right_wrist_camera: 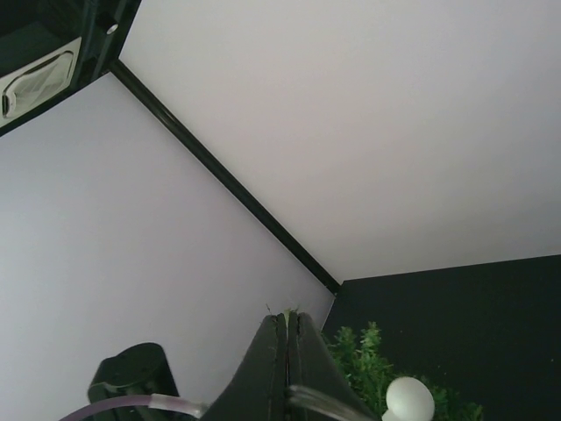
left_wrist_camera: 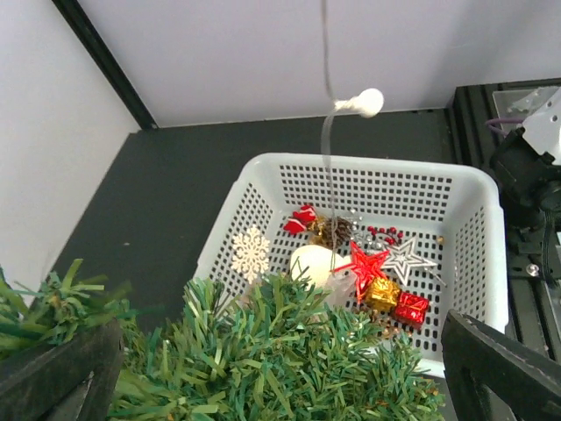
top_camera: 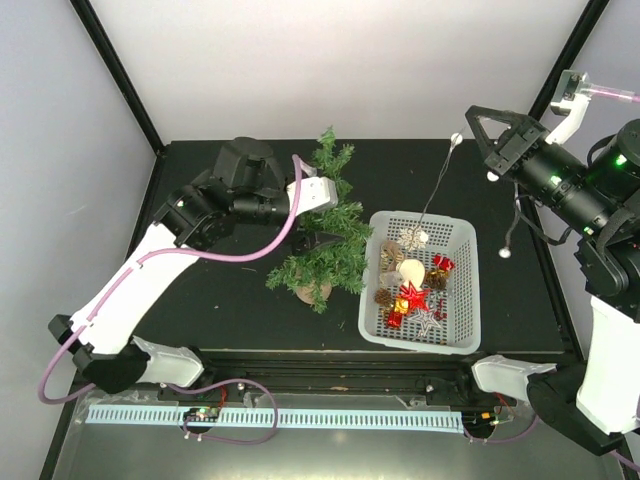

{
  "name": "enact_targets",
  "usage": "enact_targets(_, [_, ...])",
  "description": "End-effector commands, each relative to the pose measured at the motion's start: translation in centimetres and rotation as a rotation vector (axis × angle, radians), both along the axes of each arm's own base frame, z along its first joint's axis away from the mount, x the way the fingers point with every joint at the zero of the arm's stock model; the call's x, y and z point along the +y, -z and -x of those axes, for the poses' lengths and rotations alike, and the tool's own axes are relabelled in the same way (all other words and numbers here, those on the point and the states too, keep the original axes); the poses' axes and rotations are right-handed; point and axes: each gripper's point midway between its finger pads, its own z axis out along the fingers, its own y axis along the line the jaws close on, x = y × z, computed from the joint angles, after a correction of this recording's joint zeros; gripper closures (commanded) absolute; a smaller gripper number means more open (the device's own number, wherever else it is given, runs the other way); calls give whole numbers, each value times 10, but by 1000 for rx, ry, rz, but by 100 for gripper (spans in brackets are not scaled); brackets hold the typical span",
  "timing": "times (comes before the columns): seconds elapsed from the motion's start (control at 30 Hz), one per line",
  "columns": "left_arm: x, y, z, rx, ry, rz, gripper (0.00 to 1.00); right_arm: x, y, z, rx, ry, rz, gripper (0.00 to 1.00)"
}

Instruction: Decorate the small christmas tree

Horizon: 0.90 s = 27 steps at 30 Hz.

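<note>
The small christmas tree [top_camera: 330,235] leans on the black table left of the white basket [top_camera: 468,235], with its tan base [top_camera: 312,292] toward me. My left gripper [top_camera: 322,215] is open, its jaws wide apart on either side of the tree's branches [left_wrist_camera: 289,351]. My right gripper [top_camera: 473,115] is raised at the upper right. It is shut on a thin wire garland with white balls [top_camera: 456,139] that hangs down into the basket. In the right wrist view the fingers [right_wrist_camera: 272,368] are pressed together, with one ball [right_wrist_camera: 409,399] beside them.
The basket [left_wrist_camera: 368,162] holds a red star [top_camera: 413,297], a white snowflake [top_camera: 410,238], a cream egg [top_camera: 411,270], small gift boxes, a pine cone and a silver star. Black frame posts stand at the back corners. White walls enclose the table.
</note>
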Motion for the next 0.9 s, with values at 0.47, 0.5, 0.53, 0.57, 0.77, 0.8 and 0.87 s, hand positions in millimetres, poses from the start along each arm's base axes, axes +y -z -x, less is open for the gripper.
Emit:
enact_targets(0.47, [28, -45, 90, -74, 309, 107, 1, -1, 3, 5, -4, -6, 4, 99])
enact_targets(0.5, [30, -47, 96, -79, 338, 110, 1, -1, 4, 5, 0, -5, 3, 99])
enact_targets(0.53, [32, -48, 104, -79, 370, 113, 1, -2, 4, 7, -2, -5, 1, 99])
enact_targets(0.57, [34, -47, 110, -71, 396, 112, 1, -2, 5, 8, -1, -7, 0, 99])
enact_targets(0.77, [27, -54, 125, -45, 439, 145, 1, 3, 4, 16, -13, -55, -25, 99])
enact_targets(0.8, [20, -54, 120, -48, 408, 139, 1, 5, 2, 19, -19, -73, -34, 99])
enact_targets(0.87, [3, -51, 101, -52, 305, 122, 1, 8, -5, 24, -34, -103, -54, 99])
